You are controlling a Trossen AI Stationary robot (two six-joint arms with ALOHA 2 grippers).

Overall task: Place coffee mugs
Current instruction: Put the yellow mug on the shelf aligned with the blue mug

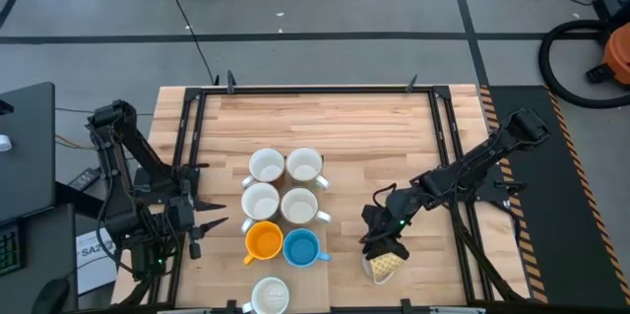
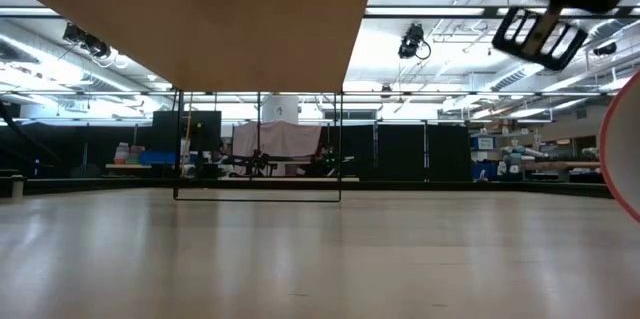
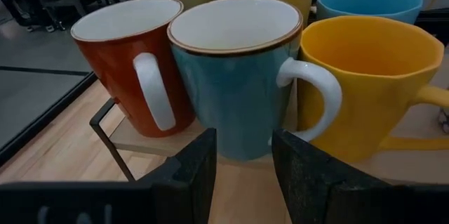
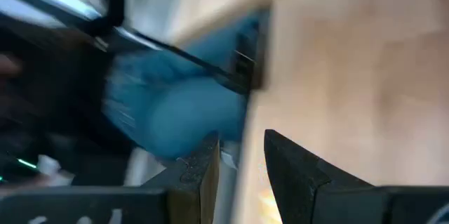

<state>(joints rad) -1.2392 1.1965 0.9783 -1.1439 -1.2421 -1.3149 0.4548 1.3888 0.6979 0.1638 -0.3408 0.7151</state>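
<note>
Several coffee mugs stand upright in a block left of the table's middle: white-lined ones [image 1: 267, 164] at the far end, an orange-yellow one [image 1: 263, 241] and a bright blue one [image 1: 301, 247] at the near end. Another white-lined mug [image 1: 270, 296] stands alone at the near edge. My left gripper [image 1: 212, 223] waits open at the table's left edge, level with the block. Its wrist view faces a red mug [image 3: 133, 62], a teal mug [image 3: 235, 76] and the yellow one [image 3: 365, 76]. My right gripper [image 1: 382, 245] is at the near right, part open above a yellow patterned mug [image 1: 387, 265]. My right gripper comes at the yellow patterned mug from the table's far right, slanting down. Only blurred floor and table show between its two fingers. The gripper hides any place of contact, so the part cannot be told. The mug lies tilted, its mouth [image 1: 378, 273] toward the near edge.
A black metal frame [image 1: 315, 90] runs round the wooden tabletop. Bare wood lies across the far half [image 1: 335, 122] and between the mug block and my right gripper [image 1: 345, 206].
</note>
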